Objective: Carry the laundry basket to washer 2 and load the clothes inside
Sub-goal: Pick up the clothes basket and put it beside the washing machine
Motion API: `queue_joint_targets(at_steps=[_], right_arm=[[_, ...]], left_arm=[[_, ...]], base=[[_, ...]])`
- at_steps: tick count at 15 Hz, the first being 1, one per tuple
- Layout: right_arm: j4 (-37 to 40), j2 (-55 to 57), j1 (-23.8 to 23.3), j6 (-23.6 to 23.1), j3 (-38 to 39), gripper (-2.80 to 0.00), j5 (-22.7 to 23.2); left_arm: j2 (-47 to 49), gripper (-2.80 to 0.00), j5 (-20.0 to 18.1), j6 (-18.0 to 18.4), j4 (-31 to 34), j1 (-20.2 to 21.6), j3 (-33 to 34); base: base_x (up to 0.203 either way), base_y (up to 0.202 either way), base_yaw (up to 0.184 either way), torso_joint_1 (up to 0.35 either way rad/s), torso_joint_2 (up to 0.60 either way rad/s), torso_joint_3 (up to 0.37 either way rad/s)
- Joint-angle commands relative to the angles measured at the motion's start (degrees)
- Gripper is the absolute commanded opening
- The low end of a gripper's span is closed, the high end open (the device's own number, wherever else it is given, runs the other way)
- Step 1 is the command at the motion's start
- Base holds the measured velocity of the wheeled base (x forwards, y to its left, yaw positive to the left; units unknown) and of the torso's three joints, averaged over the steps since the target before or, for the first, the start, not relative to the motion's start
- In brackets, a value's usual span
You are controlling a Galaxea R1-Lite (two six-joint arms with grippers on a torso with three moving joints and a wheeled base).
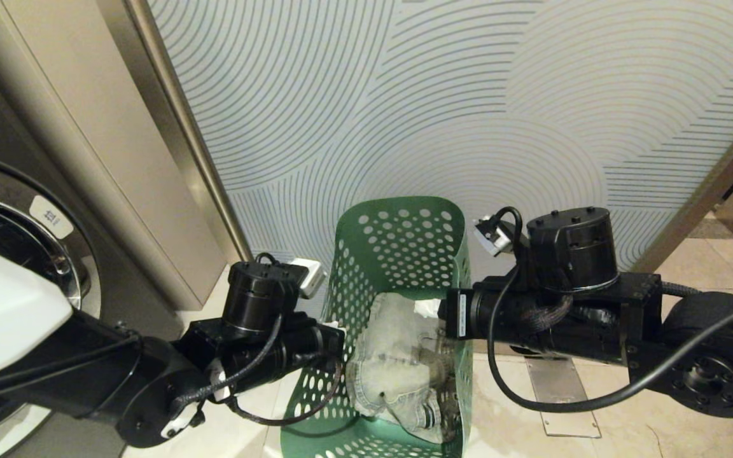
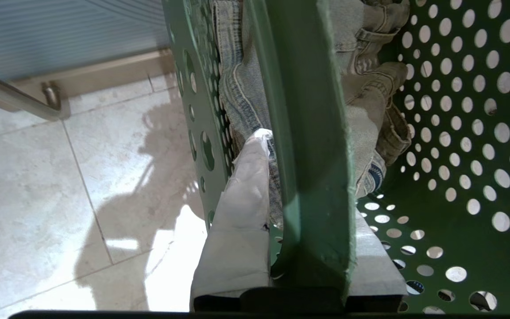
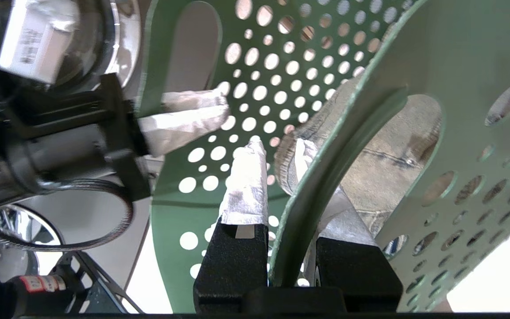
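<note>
The green laundry basket (image 1: 398,242) hangs between my two arms in front of a patterned wall. The clothes (image 1: 392,362), pale washed denim, lie bunched inside it. My left gripper (image 1: 341,340) is shut on the basket's left rim (image 2: 308,110), one wrapped finger outside the wall and one inside, next to the denim (image 2: 237,88). My right gripper (image 1: 439,312) is shut on the right rim (image 3: 326,177) by the oval handle hole, through which the denim (image 3: 392,150) shows. A chrome-rimmed washer door (image 1: 23,254) sits at the far left; I cannot tell whether it is washer 2.
A beige panel with a metal edge (image 1: 169,127) stands between the washer and the wall. The floor is pale tile with a metal plate (image 1: 564,394) under the right arm. A steel rail (image 2: 11,95) runs low beside the basket's left side.
</note>
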Motion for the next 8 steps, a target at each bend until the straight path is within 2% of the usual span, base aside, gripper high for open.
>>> queue_joint_targets(at_steps=[1, 8], right_arm=[[-0.2, 0.9, 0.3, -0.3, -0.4, -2.8, 0.1], [-0.2, 2.1, 0.7, -0.4, -1.7, -2.8, 0.1]], left_arm=[[1.0, -2.8, 0.0, -0.1, -0.3, 0.0, 0.1], [1.7, -2.8, 0.0, -0.2, -0.5, 0.3, 0.5]], base=[[0.0, 0.0, 0.0, -0.006, 0.01, 0.2], [0.0, 0.0, 0.0, 0.0, 0.0, 0.201]])
